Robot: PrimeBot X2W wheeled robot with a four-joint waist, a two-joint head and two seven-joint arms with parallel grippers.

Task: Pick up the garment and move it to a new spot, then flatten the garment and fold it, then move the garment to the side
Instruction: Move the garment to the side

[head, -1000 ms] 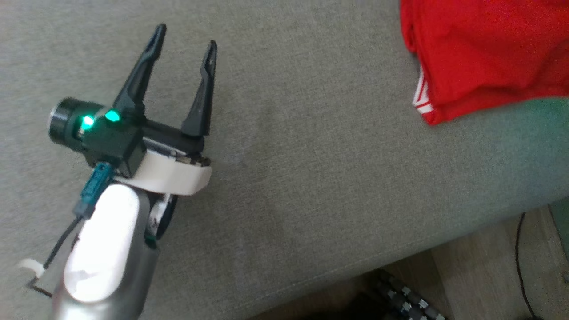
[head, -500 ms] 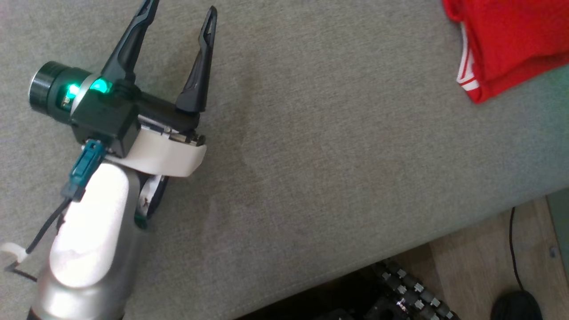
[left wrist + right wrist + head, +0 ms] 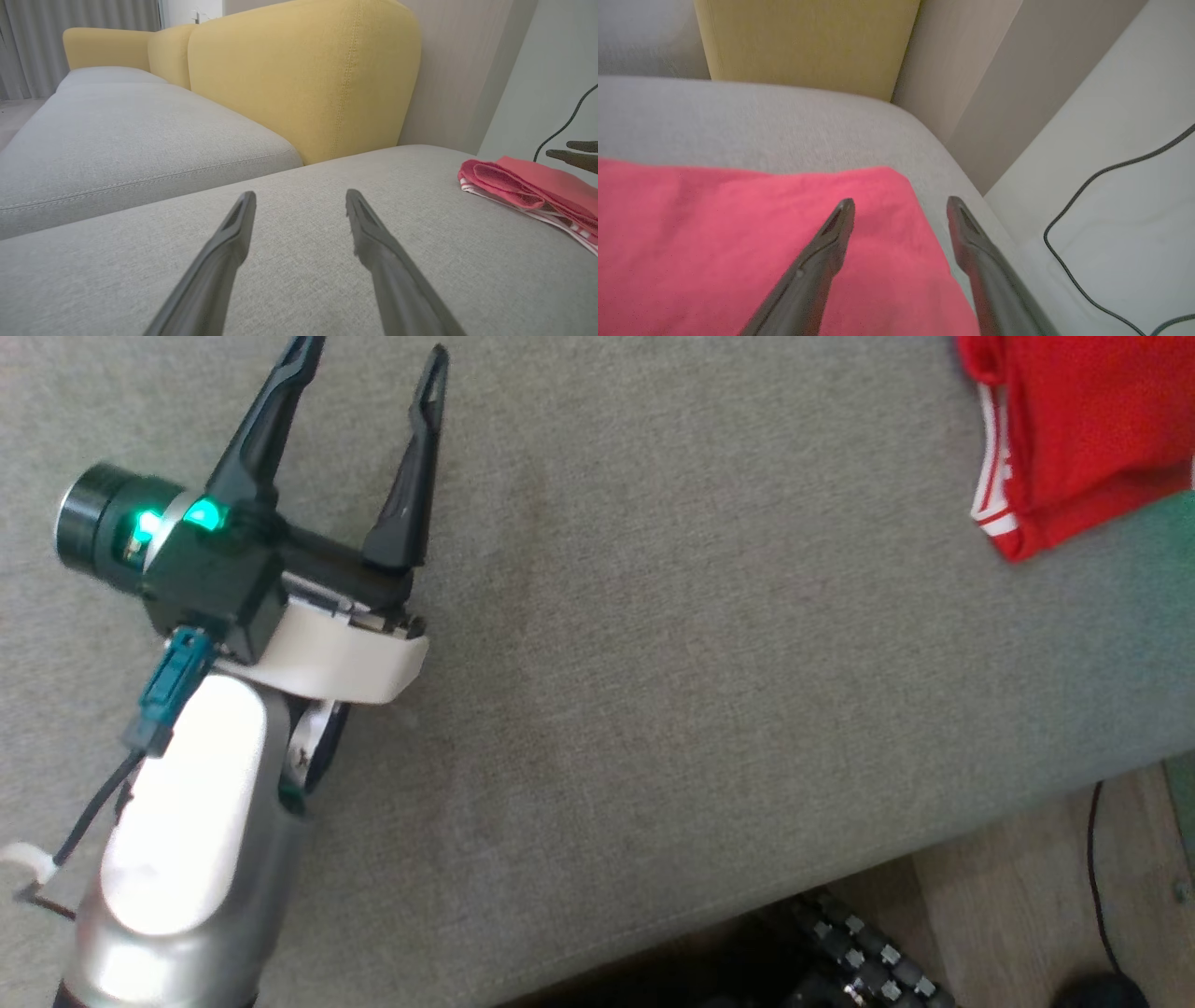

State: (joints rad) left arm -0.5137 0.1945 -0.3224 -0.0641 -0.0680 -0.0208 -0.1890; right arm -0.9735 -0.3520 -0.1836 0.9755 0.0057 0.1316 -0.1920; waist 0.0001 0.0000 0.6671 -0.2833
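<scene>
Grey sofa seat point(image 3: 700, 663) | folded red garment point(image 3: 1092, 429), white-striped hem | left jaws, right jaws: spread, empty

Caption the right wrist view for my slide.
Right gripper open over the red garment's edge, near the grey cushion's corner.

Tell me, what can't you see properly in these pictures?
Head view: the red garment runs off the top and right edges; its whole shape is unknown.
Right wrist view: fingers of the right gripper cover part of it; edges cut the rest.
Head view: a dark studded thing is cut off by the bottom edge.
</scene>
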